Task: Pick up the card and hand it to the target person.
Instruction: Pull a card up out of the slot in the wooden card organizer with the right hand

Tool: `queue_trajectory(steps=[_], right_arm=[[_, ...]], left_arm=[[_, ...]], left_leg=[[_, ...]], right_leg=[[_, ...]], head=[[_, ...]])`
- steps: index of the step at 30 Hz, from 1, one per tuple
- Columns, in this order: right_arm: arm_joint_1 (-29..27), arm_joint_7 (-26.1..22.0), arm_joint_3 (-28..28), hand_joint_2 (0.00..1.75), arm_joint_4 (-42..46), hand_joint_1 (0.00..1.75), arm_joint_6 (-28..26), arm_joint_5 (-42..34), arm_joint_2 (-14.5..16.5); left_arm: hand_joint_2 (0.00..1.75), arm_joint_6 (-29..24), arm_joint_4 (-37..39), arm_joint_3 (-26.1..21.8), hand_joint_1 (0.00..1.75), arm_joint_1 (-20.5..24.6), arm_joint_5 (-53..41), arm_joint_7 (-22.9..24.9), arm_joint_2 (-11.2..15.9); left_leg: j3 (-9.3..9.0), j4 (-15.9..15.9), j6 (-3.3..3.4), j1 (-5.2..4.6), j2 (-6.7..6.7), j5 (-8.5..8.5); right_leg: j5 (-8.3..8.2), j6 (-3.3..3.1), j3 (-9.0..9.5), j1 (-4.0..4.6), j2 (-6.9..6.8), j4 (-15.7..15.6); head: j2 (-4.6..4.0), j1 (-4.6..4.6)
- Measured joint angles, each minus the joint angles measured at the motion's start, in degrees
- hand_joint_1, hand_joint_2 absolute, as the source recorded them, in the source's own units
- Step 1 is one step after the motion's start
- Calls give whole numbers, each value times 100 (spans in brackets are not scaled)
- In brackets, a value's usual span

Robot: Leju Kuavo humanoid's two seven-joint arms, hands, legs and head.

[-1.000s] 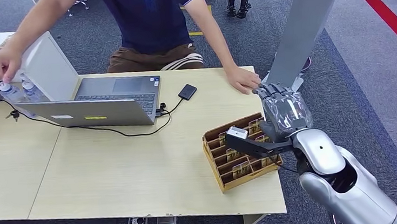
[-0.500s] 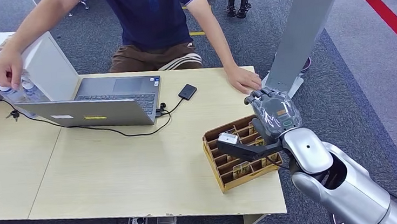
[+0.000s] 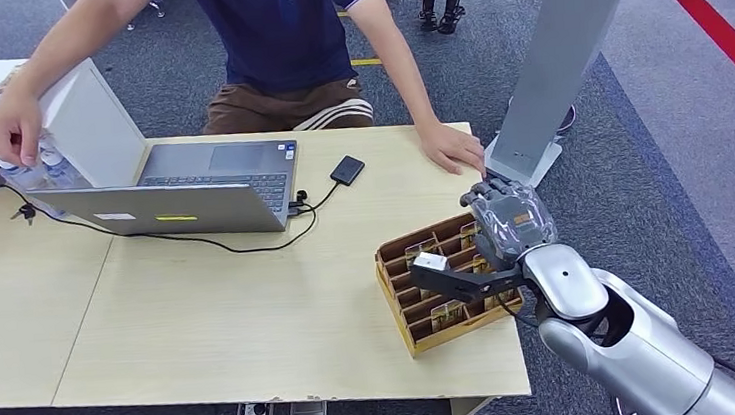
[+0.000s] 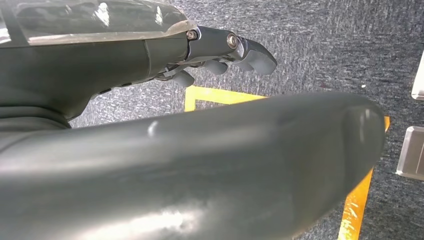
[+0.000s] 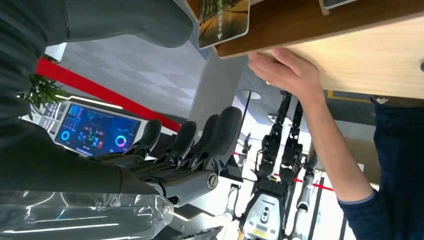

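A brown wooden card rack stands at the table's front right corner, with several cards upright in its slots. My right hand hovers over the rack's right half, its thumb stretched across the slots and its fingers pointing away from me, holding nothing. In the right wrist view the right hand has its fingers spread apart from the thumb, with one card at the rack's edge. The seated person's hand rests on the table just beyond the rack. My left hand hangs over the carpet, holding nothing.
An open laptop with a cable sits at the table's far left-centre, with a small black device beside it. The person's other hand touches bottles at the far left. A grey stand rises just beyond the table's right end.
My right hand has come down closer over the rack, and its thumb has shifted a little. The person's hand at the bottles moved slightly.
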State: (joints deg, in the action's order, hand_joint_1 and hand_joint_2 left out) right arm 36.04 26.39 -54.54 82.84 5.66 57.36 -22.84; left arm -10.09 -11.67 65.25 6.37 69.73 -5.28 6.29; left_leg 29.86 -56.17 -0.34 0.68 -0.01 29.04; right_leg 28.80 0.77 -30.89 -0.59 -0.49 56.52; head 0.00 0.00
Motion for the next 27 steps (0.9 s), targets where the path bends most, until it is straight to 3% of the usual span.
queue_trajectory(steps=[27], right_arm=[[0, -73, -113, 175, -40, 65, -56, -117, 118]], left_arm=[[0, -5, 4, -17, 0, -2, 34, 19, -25]], left_leg=[[5, -4, 0, -2, 5, 2]], right_leg=[[2, 0, -8, -2, 5, 7]], head=[[0, 0]])
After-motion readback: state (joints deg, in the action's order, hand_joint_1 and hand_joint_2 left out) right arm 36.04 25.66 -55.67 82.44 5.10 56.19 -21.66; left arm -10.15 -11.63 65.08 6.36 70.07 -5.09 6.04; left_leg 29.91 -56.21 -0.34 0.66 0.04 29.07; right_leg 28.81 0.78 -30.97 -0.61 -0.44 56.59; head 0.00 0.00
